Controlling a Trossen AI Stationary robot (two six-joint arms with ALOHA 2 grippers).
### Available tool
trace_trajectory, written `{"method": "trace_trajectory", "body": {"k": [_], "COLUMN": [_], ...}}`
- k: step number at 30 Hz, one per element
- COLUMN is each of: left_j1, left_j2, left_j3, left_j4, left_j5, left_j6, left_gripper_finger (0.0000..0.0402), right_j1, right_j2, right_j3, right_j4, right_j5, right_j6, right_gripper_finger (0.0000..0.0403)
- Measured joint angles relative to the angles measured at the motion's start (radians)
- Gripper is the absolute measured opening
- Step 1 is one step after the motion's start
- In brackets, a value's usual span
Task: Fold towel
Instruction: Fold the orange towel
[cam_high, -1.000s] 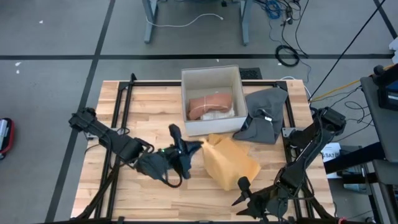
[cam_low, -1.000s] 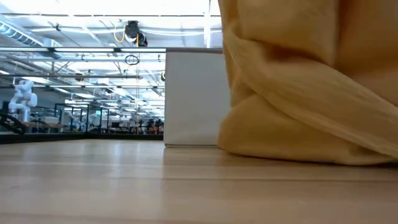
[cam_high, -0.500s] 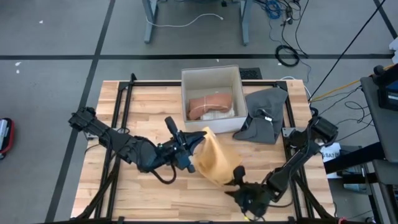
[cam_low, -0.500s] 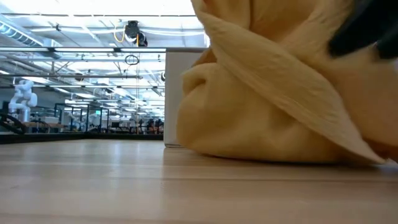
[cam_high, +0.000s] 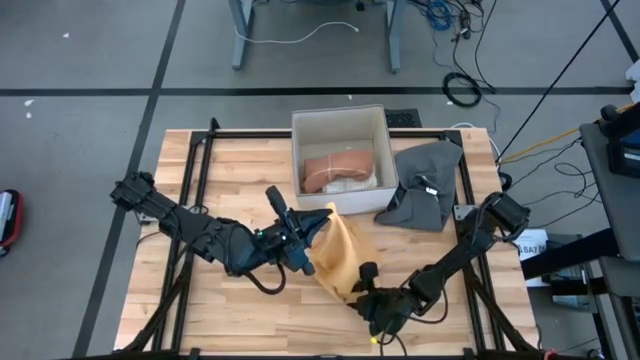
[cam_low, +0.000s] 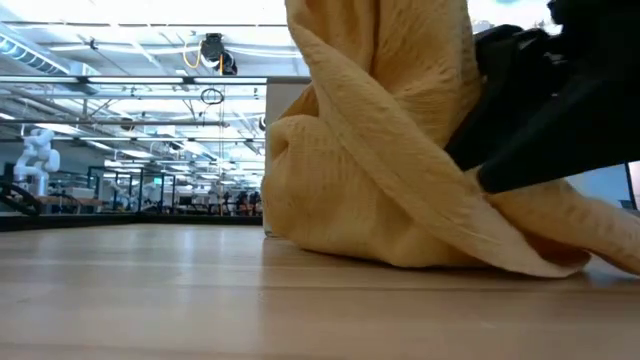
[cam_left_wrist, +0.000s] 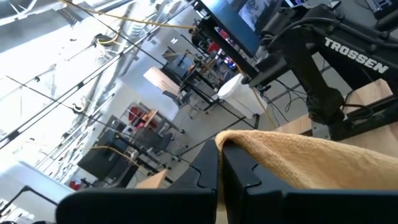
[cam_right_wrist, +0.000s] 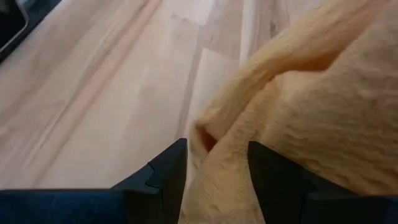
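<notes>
The yellow towel (cam_high: 337, 262) has been drawn nearer the white box (cam_high: 340, 160). It is pinched shut in the left hand (cam_high: 318, 222); the right hand (cam_high: 362, 290), part-open, straddles its lower edge. That edge should be clamped before tension is applied.

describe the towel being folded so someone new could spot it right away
Start at the white box at the table's far edge; the yellow towel lies just in front of it, bunched between the two arms. The left claw is shut on its top edge. The other cloth, right of the box, is grey.
</notes>
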Motion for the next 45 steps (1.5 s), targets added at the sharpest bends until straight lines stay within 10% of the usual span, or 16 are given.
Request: {"method": "trace_trajectory", "body": {"k": [7,14,23,33,45], "left_j1": [-0.007,-0.025,-0.022,0.011,0.034], "left_j2": [0.0,0.0,0.0,0.002,0.002], "left_j3": [0.0,0.0,0.0,0.0,0.0], "left_j4": [-0.002,-0.055,-0.366,-0.656,-0.703], "left_j5": [-0.005,-0.081,-0.134,-0.124,-0.022], "left_j6": [-0.008,-0.013,-0.235,-0.542,-0.637], "left_gripper_finger": [0.0,0.0,0.0,0.0,0.0], "right_j1": [-0.035,-0.028,0.018,0.116,0.068], "right_j2": [0.025,-0.045,-0.271,-0.299,-0.039], "right_j3": [0.0,0.0,0.0,0.001,0.0], "right_j4": [-0.046,-0.34,-0.789,-0.216,-0.029], "right_j5": [0.107,0.245,0.344,-0.17,-0.104], "right_j6": [0.001,0.038,0.292,0.0,-0.134], "right_gripper_finger": [0.0144,0.0012,0.0003,0.0059,0.0149]}}
